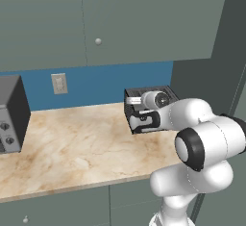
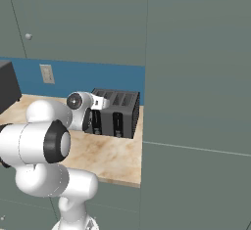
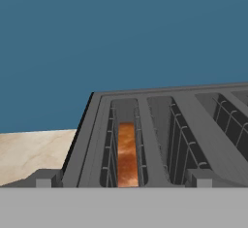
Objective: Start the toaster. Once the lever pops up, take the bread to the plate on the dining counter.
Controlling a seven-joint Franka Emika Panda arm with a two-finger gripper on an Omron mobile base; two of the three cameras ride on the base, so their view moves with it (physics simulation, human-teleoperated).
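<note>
The dark grey toaster [image 1: 166,93] stands at the right end of the marbled counter, against the blue wall; it is also in the right base view [image 2: 122,107]. In the hand view its top slots [image 3: 160,139] lie just ahead, and the bread [image 3: 127,155], an orange-brown slice seen edge-on, sits deep in the left slot. My gripper [image 1: 139,120] [image 2: 99,121] is held against the toaster's front face near its top edge. It is open: the two finger tips [image 3: 46,179] stand wide apart with nothing between them. The plate and the dining counter are out of view.
A grey oven box with round knobs [image 1: 9,117] [image 2: 7,91] stands at the counter's left end. Bare marbled counter [image 1: 72,145] lies between it and the toaster. A wall outlet [image 1: 59,83] is on the blue wall, cabinets hang above, and a tall grey panel [image 2: 196,102] rises right of the toaster.
</note>
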